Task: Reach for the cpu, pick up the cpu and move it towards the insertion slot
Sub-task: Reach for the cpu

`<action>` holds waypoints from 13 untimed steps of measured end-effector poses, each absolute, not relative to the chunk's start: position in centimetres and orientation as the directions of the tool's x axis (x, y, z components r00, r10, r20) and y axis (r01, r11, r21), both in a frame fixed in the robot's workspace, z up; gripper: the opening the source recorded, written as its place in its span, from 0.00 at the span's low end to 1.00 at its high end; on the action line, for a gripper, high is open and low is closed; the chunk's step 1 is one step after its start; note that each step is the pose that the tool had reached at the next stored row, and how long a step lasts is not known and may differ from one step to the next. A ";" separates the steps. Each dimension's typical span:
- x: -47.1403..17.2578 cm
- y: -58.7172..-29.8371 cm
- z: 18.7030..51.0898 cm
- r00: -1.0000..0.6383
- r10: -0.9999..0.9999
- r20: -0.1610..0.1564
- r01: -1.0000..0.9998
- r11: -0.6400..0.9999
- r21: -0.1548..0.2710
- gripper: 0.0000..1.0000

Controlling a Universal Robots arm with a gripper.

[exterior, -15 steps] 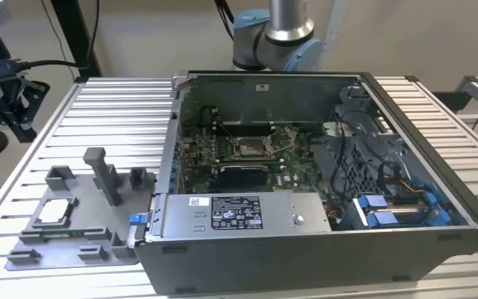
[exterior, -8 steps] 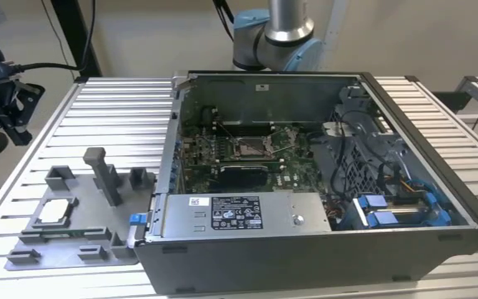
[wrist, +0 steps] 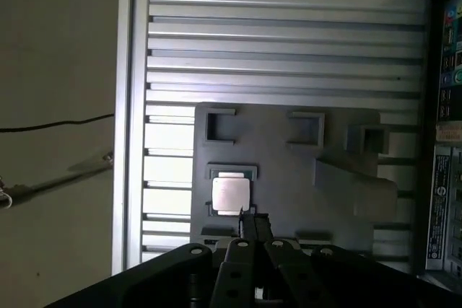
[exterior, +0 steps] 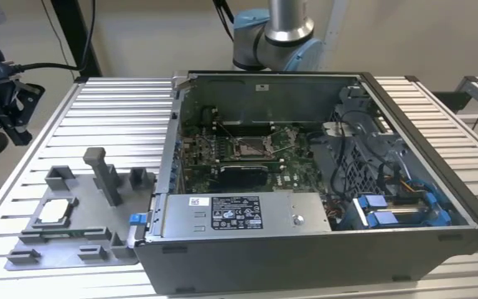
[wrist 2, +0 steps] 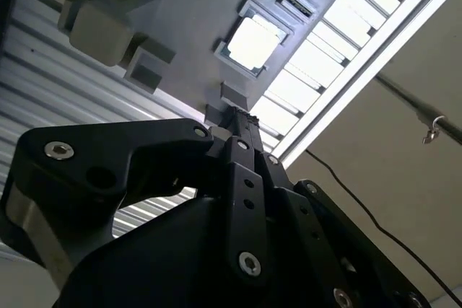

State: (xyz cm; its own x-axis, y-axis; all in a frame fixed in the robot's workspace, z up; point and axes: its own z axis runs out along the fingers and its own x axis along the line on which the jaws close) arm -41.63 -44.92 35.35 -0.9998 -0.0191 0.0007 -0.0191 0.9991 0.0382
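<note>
One cpu [wrist: 230,194] lies flat in a recess of the grey fixture plate [wrist: 289,178], well apart from the insertion slot [exterior: 250,146]. My gripper [wrist: 249,221] hovers near it, fingertips together, empty. I judge this the reach step; grasping needs them parted and squared to its edges.

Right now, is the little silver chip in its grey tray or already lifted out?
In. The chip lies flat in a square pocket of the grey tray, with the tool clear of it.
</note>
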 end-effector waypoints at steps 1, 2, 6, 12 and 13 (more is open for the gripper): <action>-41.6 -44.9 35.4 -1.000 -0.019 0.001 -0.019 0.999 0.038 0.00; -41.6 -44.9 35.4 -1.000 -0.019 0.001 -0.019 0.999 0.038 0.00; -41.6 -44.9 35.4 -1.000 -0.019 0.001 -0.019 0.999 0.038 1.00; -41.6 -44.9 35.4 -1.000 -0.019 0.001 -0.019 0.999 0.038 1.00; -41.6 -44.9 35.4 -1.000 -0.019 0.002 -0.019 0.999 0.038 1.00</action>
